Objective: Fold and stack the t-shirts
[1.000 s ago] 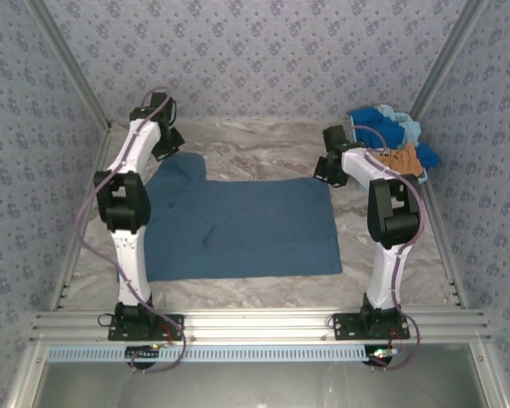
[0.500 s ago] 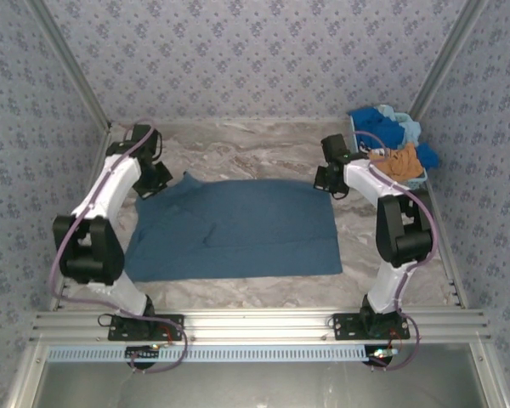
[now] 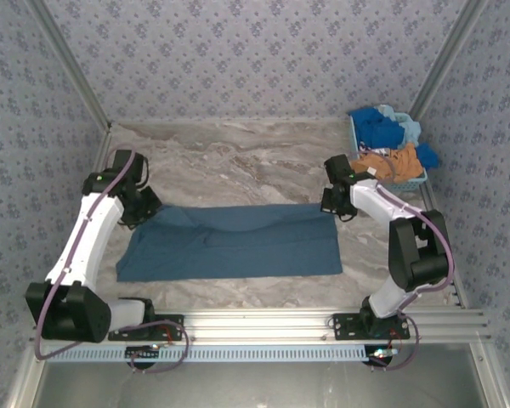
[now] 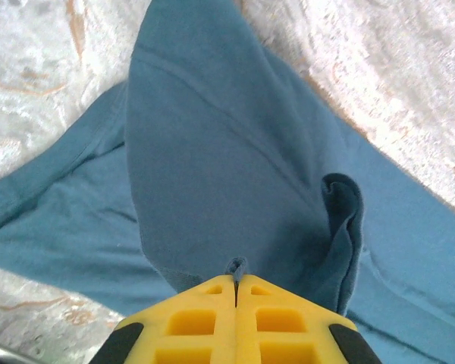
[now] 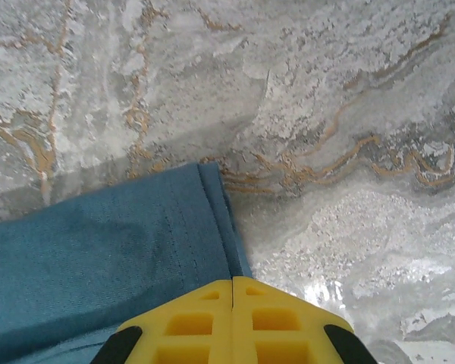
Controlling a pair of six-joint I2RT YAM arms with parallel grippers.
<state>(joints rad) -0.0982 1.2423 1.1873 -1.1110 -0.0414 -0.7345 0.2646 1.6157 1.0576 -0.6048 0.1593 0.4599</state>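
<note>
Right hand on t-shirt, basket nearby

The table has a marbled top, pale grey with rust-brown veins; a slate-blue t-shirt lies across its near middle as a long band running left to right, flat and straight-edged at its right end, creased at its left end, where a fold of cloth stands up off the surface. A light-blue basket sits in the far right corner, apart from the shirt.
</note>
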